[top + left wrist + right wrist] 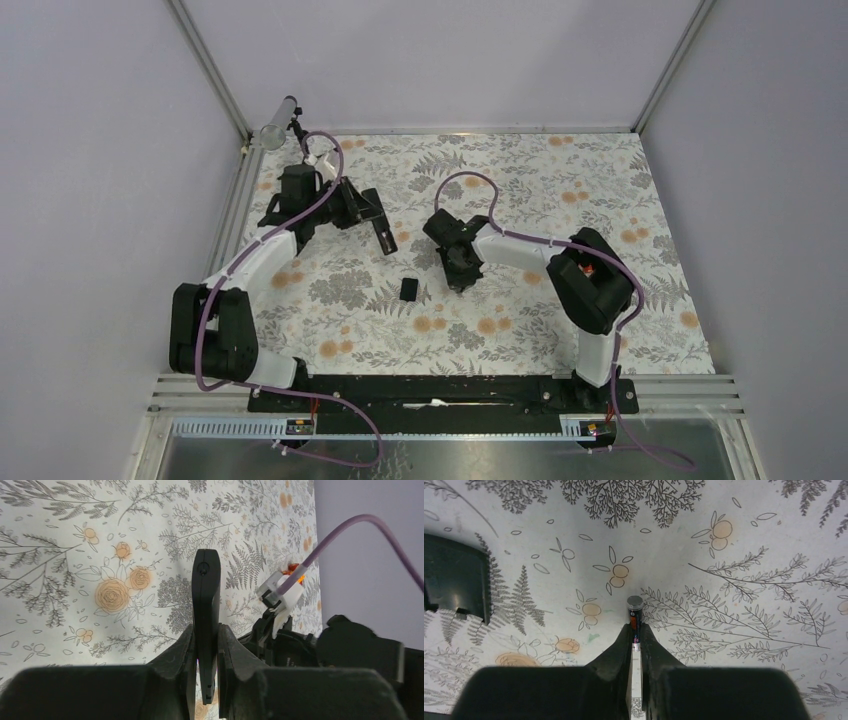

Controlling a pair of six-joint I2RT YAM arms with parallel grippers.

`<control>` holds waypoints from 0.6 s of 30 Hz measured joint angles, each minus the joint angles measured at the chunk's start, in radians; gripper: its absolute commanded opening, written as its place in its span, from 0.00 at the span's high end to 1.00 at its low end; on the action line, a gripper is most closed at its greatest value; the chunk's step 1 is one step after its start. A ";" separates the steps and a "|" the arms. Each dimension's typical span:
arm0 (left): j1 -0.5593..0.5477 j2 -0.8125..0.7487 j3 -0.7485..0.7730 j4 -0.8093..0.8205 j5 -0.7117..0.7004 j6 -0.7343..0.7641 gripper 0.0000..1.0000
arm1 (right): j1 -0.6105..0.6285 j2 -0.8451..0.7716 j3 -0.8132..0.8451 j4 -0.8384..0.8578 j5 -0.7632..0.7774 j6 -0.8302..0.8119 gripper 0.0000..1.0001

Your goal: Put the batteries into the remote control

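Observation:
My left gripper [362, 212] is shut on the remote control [384, 234], a slim black bar held off the mat at the back left. In the left wrist view the remote [206, 592] stands edge-on between the fingers of that gripper [206, 636]. My right gripper [461, 278] is low over the mat near the centre. In the right wrist view that gripper [635, 630] is shut just behind one small dark battery [634, 612], whose metal end points up. The small black cover [408, 289] lies flat on the mat between the arms and also shows in the right wrist view [454, 582]. The second battery is out of view.
A floral mat [520, 330] covers the table, with grey walls on three sides. A clear tube [278, 122] is mounted at the back left. The right arm [320, 650] shows close beside the remote in the left wrist view.

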 measured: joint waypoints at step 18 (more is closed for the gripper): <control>-0.261 0.182 -0.153 0.468 0.121 -0.219 1.00 | -0.009 -0.293 0.047 0.002 -0.182 -0.010 0.91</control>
